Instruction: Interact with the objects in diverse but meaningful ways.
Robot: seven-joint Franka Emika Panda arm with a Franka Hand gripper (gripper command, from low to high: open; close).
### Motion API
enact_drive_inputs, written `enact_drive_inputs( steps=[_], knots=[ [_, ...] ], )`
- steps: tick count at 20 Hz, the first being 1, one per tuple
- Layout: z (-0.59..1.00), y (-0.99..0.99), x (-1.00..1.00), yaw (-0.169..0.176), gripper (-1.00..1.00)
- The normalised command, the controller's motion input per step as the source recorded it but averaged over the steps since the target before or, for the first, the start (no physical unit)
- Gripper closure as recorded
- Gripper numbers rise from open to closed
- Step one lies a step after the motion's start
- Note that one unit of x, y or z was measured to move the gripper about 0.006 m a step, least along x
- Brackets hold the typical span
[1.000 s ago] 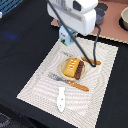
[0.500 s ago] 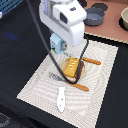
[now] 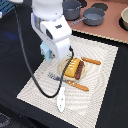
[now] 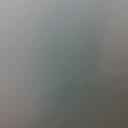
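Note:
The ridged orange-yellow block [image 3: 72, 68] lies on a small round dish [image 3: 63, 64] in the middle of the striped mat [image 3: 102, 75]. The thin dark-brown stick [image 3: 80, 70] lies against its side towards the exterior view's right. The white bone-shaped piece [image 3: 61, 100] lies near the mat's front edge. A light blue shape, held in my gripper, shows right under the arm's white hand. My gripper [image 3: 50, 54] is low over the mat, to the exterior view's left of the dish, with its fingers hidden by the hand. The wrist view is a plain grey blur.
An orange-handled fork [image 3: 70, 82] lies in front of the dish and another orange-handled piece [image 3: 92, 61] behind it. Two grey pots [image 3: 93, 17] and a bowl [image 3: 124, 18] stand on the brown board at the back. A black cable [image 3: 27, 60] hangs from the arm.
The arm has moved towards the exterior view's left and down towards the mat. The light blue shape moved with it. The block, the stick and the cutlery have not moved.

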Motion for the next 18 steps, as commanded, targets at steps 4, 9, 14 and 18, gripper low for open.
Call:
enact_drive_inputs(
  steps=[4, 9, 14, 18],
  knots=[
    [-0.32, 0.0, -0.34, 0.0, 1.0],
    [-0.26, 0.0, -0.26, 0.0, 1.0],
    [-0.02, -0.01, -0.13, -0.009, 1.0],
    [0.0, -0.01, -0.21, -0.006, 1.0]
  ],
)
